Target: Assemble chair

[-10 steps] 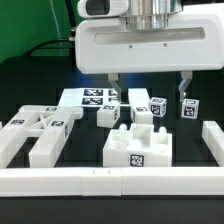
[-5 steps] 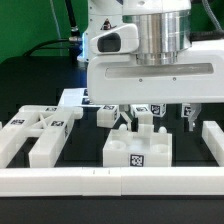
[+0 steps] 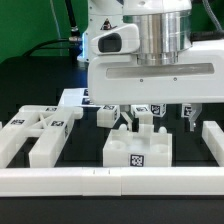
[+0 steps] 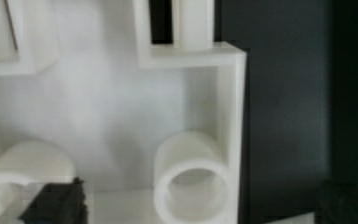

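White plastic, exterior view's left: a frame of two bars joined by an X-brace lies on the black bench [image 3: 85,145], tags up, well apart from the arm.
Marker board [image 3: 72,97]: flat at the back, partly hidden by the arm's body.
Seat block [image 3: 137,150]: mid-bench, near the front rail [image 3: 100,182], tag toward the camera, notched top upward. Nothing is joined to it yet.
Small tagged blocks [image 3: 155,110]: just behind the seat block, partly hidden by the arm.
Jaws: spread as wide as they go, holding nothing. The fingers [image 3: 188,118] hang low, one over the seat block's rear and the other past its side toward the exterior view's right.
Wrist view: a white notched part [image 4: 105,120], probably the seat block, lies under the camera. One dark fingertip shows over white, the other over black bench. Whether either touches cannot be told.
Right rail [image 3: 212,140]: borders the bench, just beyond the outer finger.
Change: a second ago the arm stood higher, its fingers hanging above the small blocks. It has since dropped in close, and for the last half second it has held still. No part has shifted.
Meaning: the approach looks unfinished and a first grasp seems to be in preparation. Assembly has barely begun. The jaws sit off-centre over the block, so some alignment is likely needed before closing.
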Controlling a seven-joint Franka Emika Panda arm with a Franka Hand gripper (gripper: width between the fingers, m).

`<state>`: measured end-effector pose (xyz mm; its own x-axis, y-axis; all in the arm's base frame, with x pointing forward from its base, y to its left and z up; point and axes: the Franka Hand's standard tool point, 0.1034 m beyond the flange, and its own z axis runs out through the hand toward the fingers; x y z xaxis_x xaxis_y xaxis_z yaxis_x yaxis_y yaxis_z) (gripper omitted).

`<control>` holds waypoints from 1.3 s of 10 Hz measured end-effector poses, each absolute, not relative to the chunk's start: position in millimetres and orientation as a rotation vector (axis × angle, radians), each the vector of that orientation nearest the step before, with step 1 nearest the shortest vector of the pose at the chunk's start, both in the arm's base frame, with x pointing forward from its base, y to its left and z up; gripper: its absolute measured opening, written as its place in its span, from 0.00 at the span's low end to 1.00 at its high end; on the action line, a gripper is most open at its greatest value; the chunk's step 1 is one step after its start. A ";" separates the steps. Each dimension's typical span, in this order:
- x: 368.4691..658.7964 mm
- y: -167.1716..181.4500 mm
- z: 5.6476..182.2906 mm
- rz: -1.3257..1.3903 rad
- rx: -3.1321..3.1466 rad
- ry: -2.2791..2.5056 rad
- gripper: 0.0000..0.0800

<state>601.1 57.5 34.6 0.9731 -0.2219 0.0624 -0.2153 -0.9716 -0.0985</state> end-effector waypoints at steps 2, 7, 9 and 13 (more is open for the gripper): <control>596.2 63.6 18.8 -0.093 -3.033 0.322 0.81; 594.2 64.0 7.6 -0.090 -3.035 0.313 0.78; 594.2 64.1 7.6 -0.089 -3.035 0.312 0.34; 594.8 64.2 8.7 -0.092 -3.034 0.310 0.04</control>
<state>594.8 64.2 8.7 0.9775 -0.2046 0.0509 -0.1991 -0.9753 -0.0954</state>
